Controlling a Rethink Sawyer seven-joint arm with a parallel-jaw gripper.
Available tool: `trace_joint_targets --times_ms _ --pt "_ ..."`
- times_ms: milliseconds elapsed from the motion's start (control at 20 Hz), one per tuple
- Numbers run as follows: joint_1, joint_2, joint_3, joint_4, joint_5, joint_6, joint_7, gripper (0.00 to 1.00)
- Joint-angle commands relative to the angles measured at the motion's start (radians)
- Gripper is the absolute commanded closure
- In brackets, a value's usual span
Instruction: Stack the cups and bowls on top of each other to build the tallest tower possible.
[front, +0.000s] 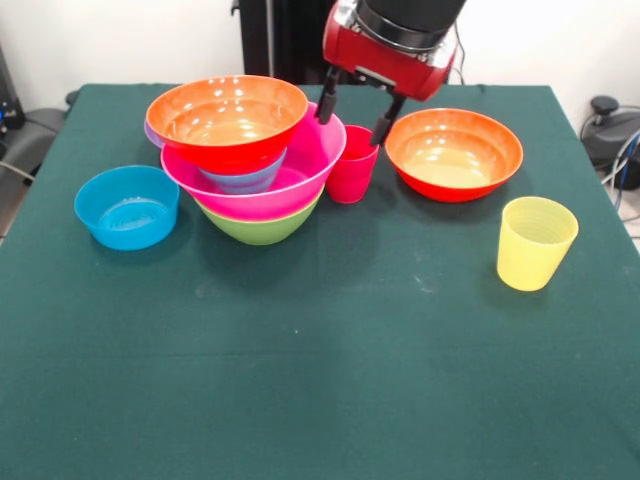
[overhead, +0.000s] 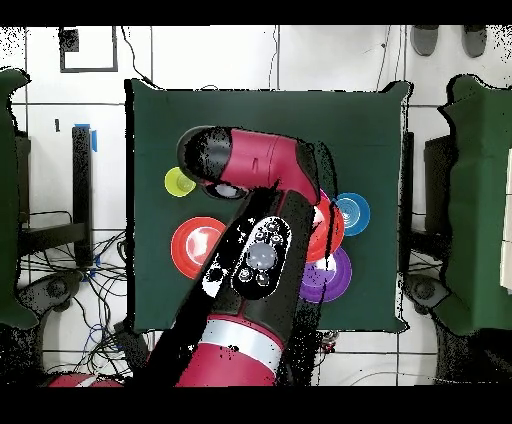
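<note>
A dark green cloth (front: 330, 380) covers the table, white wall behind. Far left stands the tower (front: 250, 165): green bowl, pink bowl, blue, orange on top. The gripper (front: 352, 117), fingers spread, straddles the red cup (front: 351, 165) just beside it. Right: orange bowl (front: 454, 154), yellow cup (front: 536, 242). Left: blue bowl (front: 127, 206).

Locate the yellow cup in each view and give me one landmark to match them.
Front view: the yellow cup stands upright at the right of the green table, alone, nearer the camera than the lone orange bowl.
Overhead view: the yellow cup sits left of centre, just left of the red arm.
Shared landmark: the lone orange bowl, next to the cup in both.
</note>
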Motion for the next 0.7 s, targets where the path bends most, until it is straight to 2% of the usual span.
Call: trace_joint_targets --times_ms 50,350,700 --pt "0.027 0.036 0.11 -0.038 0.032 0.12 0.176 0.0" --pt "0.061 0.072 0.099 -0.062 0.049 0.098 0.207 0.0" --pt "0.073 0.125 0.113 -0.1 0.034 0.085 0.149 0.0"
